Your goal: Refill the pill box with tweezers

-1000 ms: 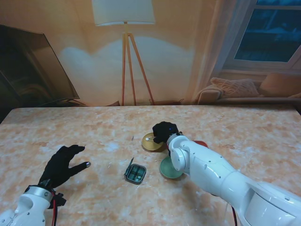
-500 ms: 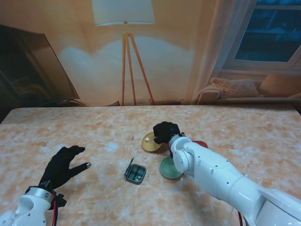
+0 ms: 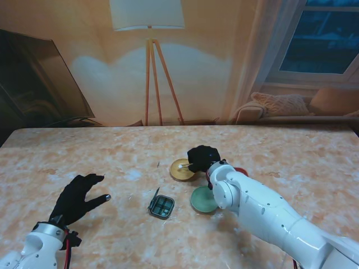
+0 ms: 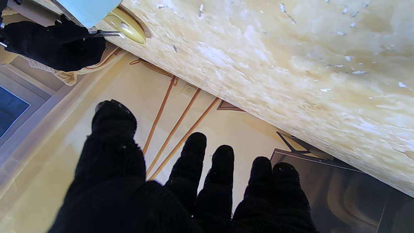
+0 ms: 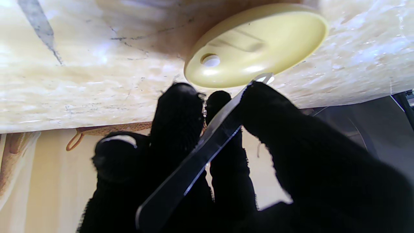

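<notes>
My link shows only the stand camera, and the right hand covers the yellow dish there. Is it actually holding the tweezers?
Observer: Yes. The right wrist view shows the right hand shut on the metal tweezers, pinched between thumb and fingers.
Operator: Is there a pill in the dish?
Observer: One small white pill lies in the yellow dish, near its rim.
Operator: Have the tips reached it?
Observer: Not that one. The tips hold another white pill, over the dish.
Operator: And the left hand?
Observer: The left wrist view shows the left hand open, fingers spread, holding nothing.
</notes>
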Robot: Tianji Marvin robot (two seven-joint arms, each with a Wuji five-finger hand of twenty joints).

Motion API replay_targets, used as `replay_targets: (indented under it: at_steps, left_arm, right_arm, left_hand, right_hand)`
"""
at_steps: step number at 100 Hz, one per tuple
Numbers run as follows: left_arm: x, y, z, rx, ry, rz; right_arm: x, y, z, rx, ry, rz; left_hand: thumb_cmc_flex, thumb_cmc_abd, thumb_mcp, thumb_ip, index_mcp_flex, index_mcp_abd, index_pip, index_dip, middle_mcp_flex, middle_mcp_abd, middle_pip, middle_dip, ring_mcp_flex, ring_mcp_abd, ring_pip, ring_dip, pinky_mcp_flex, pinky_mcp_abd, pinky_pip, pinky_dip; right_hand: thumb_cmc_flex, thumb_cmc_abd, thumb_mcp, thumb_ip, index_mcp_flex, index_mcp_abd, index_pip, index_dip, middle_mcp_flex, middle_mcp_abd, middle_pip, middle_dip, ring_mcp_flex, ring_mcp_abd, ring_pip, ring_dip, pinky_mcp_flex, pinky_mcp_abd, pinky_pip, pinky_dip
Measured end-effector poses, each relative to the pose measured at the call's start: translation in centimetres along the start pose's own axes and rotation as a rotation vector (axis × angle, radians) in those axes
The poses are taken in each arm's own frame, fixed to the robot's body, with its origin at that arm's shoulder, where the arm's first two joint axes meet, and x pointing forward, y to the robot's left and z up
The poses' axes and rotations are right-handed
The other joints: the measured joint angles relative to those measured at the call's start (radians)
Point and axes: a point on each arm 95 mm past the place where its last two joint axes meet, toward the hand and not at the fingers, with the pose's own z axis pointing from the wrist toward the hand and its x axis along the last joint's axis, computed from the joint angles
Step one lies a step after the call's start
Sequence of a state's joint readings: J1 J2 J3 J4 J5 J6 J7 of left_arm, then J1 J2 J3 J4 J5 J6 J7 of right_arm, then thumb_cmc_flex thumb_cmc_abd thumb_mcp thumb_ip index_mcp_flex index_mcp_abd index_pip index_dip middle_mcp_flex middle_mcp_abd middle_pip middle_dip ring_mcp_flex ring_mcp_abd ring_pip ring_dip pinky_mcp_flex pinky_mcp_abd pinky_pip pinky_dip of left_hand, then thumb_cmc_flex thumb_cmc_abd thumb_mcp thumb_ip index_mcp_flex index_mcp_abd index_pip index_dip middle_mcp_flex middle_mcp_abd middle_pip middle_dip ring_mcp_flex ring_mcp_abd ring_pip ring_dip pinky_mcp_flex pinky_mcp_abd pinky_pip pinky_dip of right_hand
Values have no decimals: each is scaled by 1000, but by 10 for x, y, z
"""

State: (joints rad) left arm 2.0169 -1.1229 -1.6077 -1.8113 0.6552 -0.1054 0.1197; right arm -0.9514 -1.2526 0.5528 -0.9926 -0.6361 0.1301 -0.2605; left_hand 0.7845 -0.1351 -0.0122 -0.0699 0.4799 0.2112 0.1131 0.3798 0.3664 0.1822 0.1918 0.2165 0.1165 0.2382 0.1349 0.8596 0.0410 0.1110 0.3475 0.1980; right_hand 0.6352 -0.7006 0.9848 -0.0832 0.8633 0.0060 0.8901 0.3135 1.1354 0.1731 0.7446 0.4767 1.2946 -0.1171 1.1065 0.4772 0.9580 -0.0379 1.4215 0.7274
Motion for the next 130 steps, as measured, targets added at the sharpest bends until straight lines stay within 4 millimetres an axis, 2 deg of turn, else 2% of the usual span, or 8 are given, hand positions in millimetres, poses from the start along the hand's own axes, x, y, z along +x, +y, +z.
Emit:
replay_targets:
  at_steps: [52,91,130]
  left_arm:
    - [6,-1,1,1,9,7]
    - [10,1,4,0,21,3]
    - [11,1,4,-1,22,4]
  right_arm:
    - [7,14,-46,-25,97,38]
    - [20,-2,-76,38,194,83]
    - [34,-18,-86,82,247,125]
  left_hand:
    - [0,0,0,0,0,0,0,0,0,0,0,0,0,0,0,0,0,0,0,0]
    - [0,0,0,0,0,0,0,0,0,0,0,0,0,0,0,0,0,0,0,0]
    - [0,0,0,0,0,0,0,0,0,0,0,0,0,0,0,0,0,0,0,0]
  right_hand:
    - [0,-7,5,0,10,7,0,0,10,-5,4,0,13,-4,11,0,16,-1,15,-3]
    - [0,-7,5,0,10,7,0,0,10,-5,4,0,13,-4,11,0,17,-1,15,-5]
    - [0,-7,5,0,10,7,0,0,10,-6,4,0,13,-4,11,0,16,-1,15,-13]
